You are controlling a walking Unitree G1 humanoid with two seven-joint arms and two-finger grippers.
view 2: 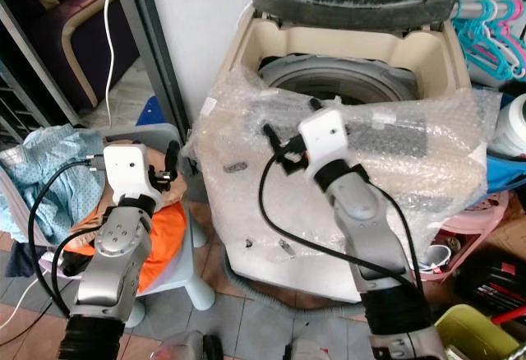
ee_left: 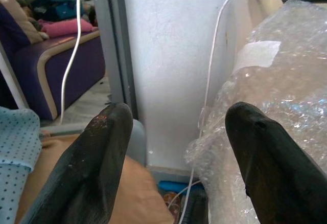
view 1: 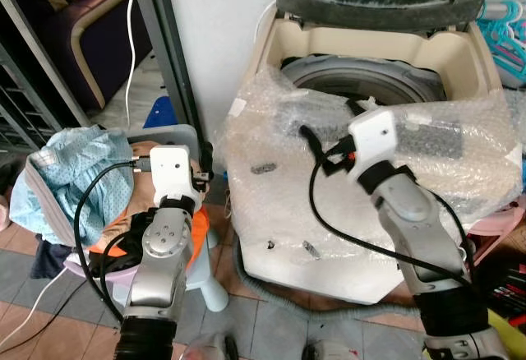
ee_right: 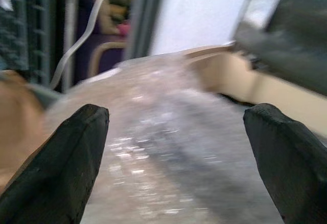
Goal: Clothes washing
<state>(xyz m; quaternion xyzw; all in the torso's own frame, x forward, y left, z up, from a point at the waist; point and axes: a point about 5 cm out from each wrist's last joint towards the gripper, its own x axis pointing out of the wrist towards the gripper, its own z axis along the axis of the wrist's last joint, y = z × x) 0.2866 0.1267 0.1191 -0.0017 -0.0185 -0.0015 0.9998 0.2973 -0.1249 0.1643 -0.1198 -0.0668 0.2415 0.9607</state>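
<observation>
Bubble wrap [view 1: 394, 187] drapes the washing machine [view 1: 374, 56] front (lid up), beneath the right gripper [ee_right: 176, 147], which hovers spread and empty. Left, a basket [view 1: 49, 212] holds blue clothes [view 1: 70, 171]; the left gripper [ee_left: 179, 147] is spread, empty, above it.

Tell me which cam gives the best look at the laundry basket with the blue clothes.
Left eye view: the laundry basket shows with blue clothes heaped in it, beside the left arm. Right eye view crops it at the frame edge. Left wrist view catches just a corner of blue dotted cloth beside an end effector finger. Right wrist view: blurred, cannot tell.
</observation>
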